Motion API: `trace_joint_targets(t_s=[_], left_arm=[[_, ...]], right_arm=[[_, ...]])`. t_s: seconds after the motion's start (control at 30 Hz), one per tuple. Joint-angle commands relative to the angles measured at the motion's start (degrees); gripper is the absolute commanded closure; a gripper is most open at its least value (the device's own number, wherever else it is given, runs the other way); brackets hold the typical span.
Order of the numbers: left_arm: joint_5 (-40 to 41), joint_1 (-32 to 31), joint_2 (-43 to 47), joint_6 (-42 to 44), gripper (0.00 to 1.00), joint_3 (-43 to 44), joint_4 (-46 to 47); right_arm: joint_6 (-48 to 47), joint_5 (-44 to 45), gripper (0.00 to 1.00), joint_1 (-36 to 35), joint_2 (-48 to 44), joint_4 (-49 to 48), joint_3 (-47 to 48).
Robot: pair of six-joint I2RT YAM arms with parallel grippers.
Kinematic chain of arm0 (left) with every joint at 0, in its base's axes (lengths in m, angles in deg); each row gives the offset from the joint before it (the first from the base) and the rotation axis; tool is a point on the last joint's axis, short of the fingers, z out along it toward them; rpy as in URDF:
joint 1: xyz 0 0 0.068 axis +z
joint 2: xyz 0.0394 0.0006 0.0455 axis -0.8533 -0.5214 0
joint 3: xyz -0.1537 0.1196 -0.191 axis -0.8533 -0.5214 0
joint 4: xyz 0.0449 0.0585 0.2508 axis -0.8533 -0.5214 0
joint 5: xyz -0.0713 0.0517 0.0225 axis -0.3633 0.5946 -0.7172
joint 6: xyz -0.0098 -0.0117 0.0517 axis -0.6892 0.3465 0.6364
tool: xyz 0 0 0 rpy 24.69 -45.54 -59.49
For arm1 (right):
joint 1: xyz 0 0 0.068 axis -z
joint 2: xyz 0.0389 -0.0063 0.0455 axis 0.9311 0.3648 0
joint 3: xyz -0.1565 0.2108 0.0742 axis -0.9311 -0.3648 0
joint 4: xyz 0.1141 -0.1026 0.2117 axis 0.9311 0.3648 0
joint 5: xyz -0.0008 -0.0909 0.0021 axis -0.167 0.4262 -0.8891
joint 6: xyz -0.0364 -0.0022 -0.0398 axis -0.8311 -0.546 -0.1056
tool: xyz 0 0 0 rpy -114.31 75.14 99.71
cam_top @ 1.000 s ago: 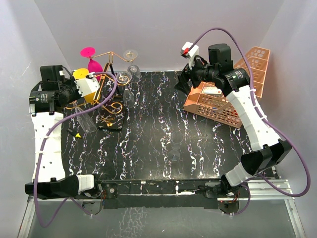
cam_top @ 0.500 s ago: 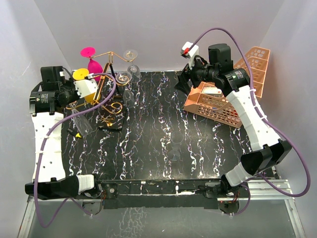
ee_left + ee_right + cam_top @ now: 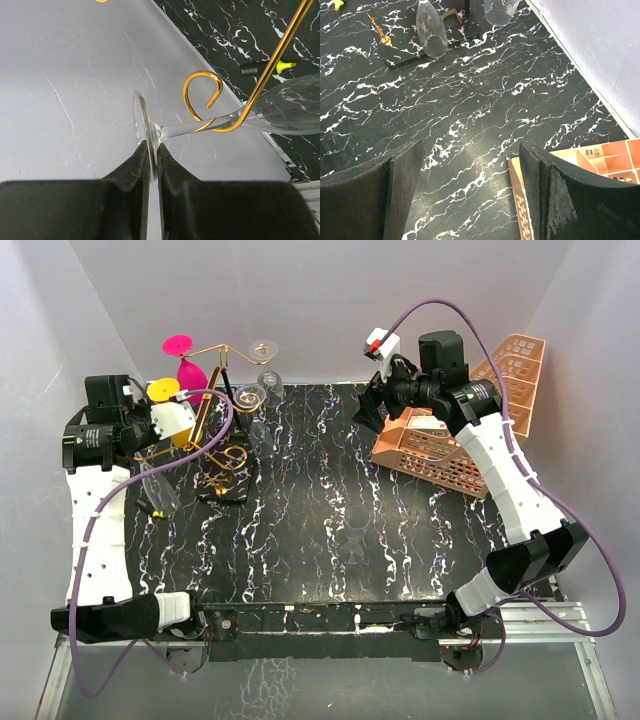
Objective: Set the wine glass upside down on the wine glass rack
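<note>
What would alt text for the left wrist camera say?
The left hand pinches the round foot of a clear wine glass, its stem passing through the curled gold wire end of the wine glass rack. Behind are a grey wall and the black marbled table.

wine glass (image 3: 185, 129): clear smooth glass, shiny, its foot between the left gripper's (image 3: 152, 147) pads
pads (image 3: 125, 172): matt black, faintly grainy
wine glass rack (image 3: 202, 74): polished gold wire, just beyond those fingertips
table (image 3: 470, 110): glossy black marble-look, white veins, under the right gripper (image 3: 470, 147)
tray (image 3: 600, 155): orange perforated plastic
</note>
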State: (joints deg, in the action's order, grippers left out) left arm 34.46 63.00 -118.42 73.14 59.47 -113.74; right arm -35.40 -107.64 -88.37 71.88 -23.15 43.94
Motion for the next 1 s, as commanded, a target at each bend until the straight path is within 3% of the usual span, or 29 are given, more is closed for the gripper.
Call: trace_joint_targets(t_s=[0.0, 0.73, 0.97], left_arm=[[1.81, 0.41, 1.76, 0.23, 1.0, -0.56, 1.29], [-4.03, -0.14, -0.3, -0.86, 1.0, -2.14, 3.59], [-2.29, -0.2, -0.21, -0.06, 1.0, -3.13, 4.47]], right_arm=[[-0.33, 0.51, 0.17, -0.21, -1.84, -3.28, 0.24], [-0.54, 1.18, 0.17, -0.11, -2.33, -3.63, -0.86], [-0.54, 1.03, 0.17, -0.16, -2.33, -3.78, -1.19]])
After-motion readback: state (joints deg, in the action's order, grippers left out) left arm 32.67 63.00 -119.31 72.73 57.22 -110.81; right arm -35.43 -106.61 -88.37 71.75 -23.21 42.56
